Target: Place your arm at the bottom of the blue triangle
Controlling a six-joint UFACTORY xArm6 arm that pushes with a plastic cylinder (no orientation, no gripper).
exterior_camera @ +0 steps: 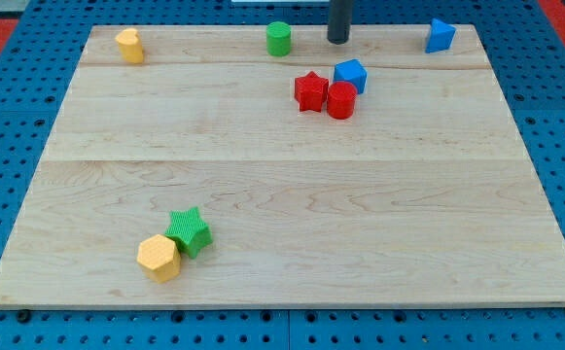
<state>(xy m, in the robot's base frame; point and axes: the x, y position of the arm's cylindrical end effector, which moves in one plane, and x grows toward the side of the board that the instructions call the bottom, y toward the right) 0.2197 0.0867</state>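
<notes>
Nearest the view's bottom sits a yellow hexagon, touching a green star that lies just above it and to the view's right; both are on the lower left part of the wooden board. From my station I see the rest of the blocks along the far side. A yellow block stands at the top left corner, and a green cylinder stands near the middle of the top edge. Just right of that cylinder I have my tip, the end of the dark rod, which comes down from the view's top and rests on the board touching no block. It is a plain rod, so nothing on it spreads or pinches. Below it, three blocks cluster: a red star touching a red cylinder, with a blue cube just behind the cylinder. The blue triangle stands at the top right corner, well apart from my tip, which is to its left at about the same height in the view.
</notes>
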